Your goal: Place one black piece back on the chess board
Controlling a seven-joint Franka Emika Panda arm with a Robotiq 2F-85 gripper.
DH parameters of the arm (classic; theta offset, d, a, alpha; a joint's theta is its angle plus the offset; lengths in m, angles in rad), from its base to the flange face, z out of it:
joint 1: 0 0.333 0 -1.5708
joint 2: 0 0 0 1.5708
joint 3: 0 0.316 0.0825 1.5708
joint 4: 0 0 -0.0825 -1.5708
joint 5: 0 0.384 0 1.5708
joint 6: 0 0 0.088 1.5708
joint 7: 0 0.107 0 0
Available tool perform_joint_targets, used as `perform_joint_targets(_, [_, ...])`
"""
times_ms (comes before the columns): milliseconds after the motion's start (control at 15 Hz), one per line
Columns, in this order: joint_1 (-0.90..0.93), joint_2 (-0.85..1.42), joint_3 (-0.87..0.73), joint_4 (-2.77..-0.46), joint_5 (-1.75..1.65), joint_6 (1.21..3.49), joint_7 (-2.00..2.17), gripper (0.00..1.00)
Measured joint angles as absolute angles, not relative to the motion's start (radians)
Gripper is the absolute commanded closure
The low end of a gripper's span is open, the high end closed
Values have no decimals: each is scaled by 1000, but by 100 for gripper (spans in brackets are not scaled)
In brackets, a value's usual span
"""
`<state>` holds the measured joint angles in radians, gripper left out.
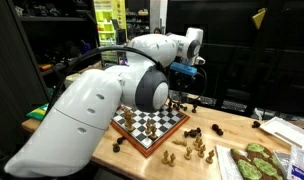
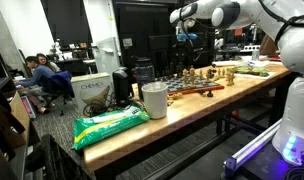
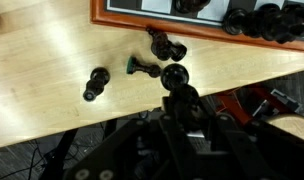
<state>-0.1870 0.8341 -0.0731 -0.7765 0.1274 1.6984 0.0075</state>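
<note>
my pincer (image 1: pixel 180 88) hangs over the table (image 3: pixel 52 60); clenched on a black piece. several black pieces lie toppled below me, just outside the chess board (image 1: pixel 152 125), one with its long axis along its frame.

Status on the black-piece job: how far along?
Partway. Done: one black piece picked up. Several black pieces lie on the table, outside the frame of the chess board. In hand: the gripper hangs above that area, and it holds a black piece. Left: set it on a square.
</note>
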Motion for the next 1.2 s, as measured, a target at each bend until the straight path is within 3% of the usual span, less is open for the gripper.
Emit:
perform_joint_targets(1000, [-178,512,-85,-1373,130,1892,61,93])
perform_joint_targets(1067, [-178,486,-85,-1419,130,1911,60,72])
perform_joint_targets(1200, [-178,435,-84,-1508,134,1945,50,72])
